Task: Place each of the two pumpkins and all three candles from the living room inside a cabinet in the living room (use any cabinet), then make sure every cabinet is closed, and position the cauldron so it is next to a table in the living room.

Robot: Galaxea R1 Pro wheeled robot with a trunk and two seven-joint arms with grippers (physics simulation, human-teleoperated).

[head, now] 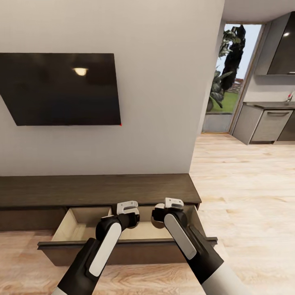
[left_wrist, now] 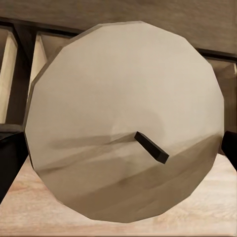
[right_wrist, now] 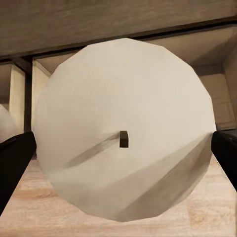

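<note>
The left gripper [head: 130, 221] pinches a tan candle [left_wrist: 123, 123], dark fingers [left_wrist: 10, 163] at both sides; its wicked top face hides nearly everything behind. The right gripper [head: 157, 217] likewise clamps a paler candle [right_wrist: 123, 128] (wick a small dark stub). Both hang over the open drawer [head: 78, 225] of the cabinet [head: 98, 190], whose pale interior the arms partly cover. Above the cabinet, a black TV [head: 61, 88], cut off at the frame's edge.

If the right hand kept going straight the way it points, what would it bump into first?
Probably the drawer's pale wood floor. The right gripper is shut on a candle above the open drawer and points down into it, though the depth is hard to judge.
</note>
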